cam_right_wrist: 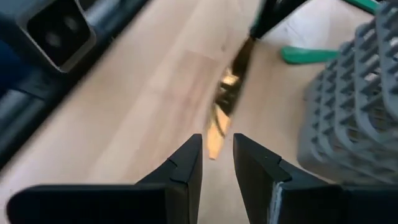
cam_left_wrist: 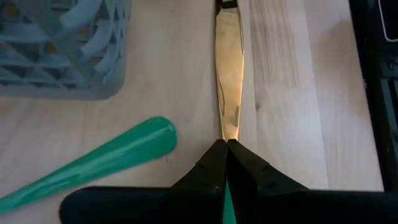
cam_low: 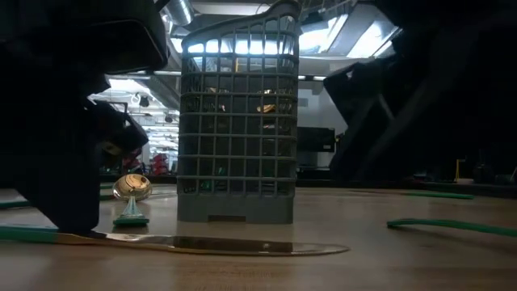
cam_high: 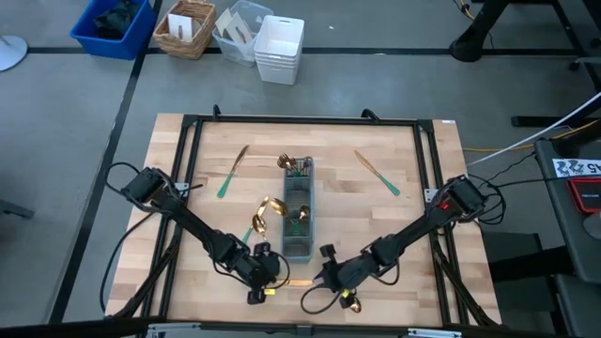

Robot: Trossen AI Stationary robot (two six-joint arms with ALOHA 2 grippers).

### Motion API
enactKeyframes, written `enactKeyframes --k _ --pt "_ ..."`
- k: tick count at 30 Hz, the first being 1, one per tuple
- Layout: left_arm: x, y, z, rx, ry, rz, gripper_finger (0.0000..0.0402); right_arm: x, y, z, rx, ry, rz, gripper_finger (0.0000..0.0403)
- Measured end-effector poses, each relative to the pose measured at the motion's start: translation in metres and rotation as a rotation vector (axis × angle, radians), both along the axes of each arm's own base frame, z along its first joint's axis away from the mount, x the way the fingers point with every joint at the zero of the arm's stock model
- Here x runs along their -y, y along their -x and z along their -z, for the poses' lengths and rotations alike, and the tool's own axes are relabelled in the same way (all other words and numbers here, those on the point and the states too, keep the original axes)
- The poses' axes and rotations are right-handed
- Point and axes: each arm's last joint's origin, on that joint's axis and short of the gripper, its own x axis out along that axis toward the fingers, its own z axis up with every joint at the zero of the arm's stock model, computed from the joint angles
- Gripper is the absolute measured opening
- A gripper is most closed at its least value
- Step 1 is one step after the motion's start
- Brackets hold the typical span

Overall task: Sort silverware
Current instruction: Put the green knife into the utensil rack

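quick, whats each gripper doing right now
Left gripper: shut on the knife, gripping it where blade meets green handle, at the table's near edge.
Right gripper: open, holding nothing, with the knife's gold tip just ahead of its fingers.

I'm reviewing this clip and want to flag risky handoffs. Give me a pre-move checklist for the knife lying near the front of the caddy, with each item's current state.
1. Left gripper shut on the knife where blade meets green handle: ok.
2. Knife lies flat on the table, not lifted: ok.
3. Right gripper open, blade tip lined up with the gap between its fingers: ok.
4. Right fingers touching the blade: cannot tell; the wrist view is blurred.
5. Caddy upright, beside the knife and apart from it: ok.
6. Loose spoon left of the caddy lies away from both grippers: no, its handle end is close to the left one.
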Motion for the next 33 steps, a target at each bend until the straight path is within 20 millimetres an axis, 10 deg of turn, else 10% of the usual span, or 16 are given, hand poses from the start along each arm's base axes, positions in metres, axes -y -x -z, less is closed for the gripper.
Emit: enactKeyframes --k 33 --pt "-0.013 -0.018 -0.005 0.108 0.048 -0.105 0.0005 0.003 0.0 0.019 -0.081 0.064 0.023 0.0092"
